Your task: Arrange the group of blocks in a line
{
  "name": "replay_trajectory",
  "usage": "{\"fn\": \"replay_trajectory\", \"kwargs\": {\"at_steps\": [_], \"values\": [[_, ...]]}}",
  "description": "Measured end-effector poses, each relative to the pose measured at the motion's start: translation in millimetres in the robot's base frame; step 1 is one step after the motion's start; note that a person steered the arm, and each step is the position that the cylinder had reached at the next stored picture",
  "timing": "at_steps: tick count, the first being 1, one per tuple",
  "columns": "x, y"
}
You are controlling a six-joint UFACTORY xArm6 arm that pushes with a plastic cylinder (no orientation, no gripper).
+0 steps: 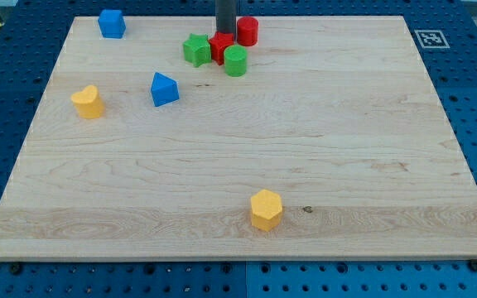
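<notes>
My tip is at the view's top centre, among a cluster of blocks. It is low, just behind a red star block. A red cylinder stands just right of the tip. A green star block lies left of the red star, and a green cylinder lies below and right of it.
A blue cube sits at the top left. A blue triangular block and a yellow block lie on the left side. A yellow hexagonal block lies near the bottom edge. The wooden board rests on a blue perforated table.
</notes>
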State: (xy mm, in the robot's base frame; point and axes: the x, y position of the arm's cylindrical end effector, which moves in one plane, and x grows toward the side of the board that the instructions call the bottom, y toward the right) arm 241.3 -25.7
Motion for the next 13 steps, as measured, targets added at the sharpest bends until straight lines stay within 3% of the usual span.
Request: {"fn": "replay_trajectory", "kwargs": {"at_steps": [3,6,9,11,13], "values": [[5.4,-70.6],[80.4,-65.3],[84.5,-8.8],[114.4,5.4],[103.7,123.0]]}}
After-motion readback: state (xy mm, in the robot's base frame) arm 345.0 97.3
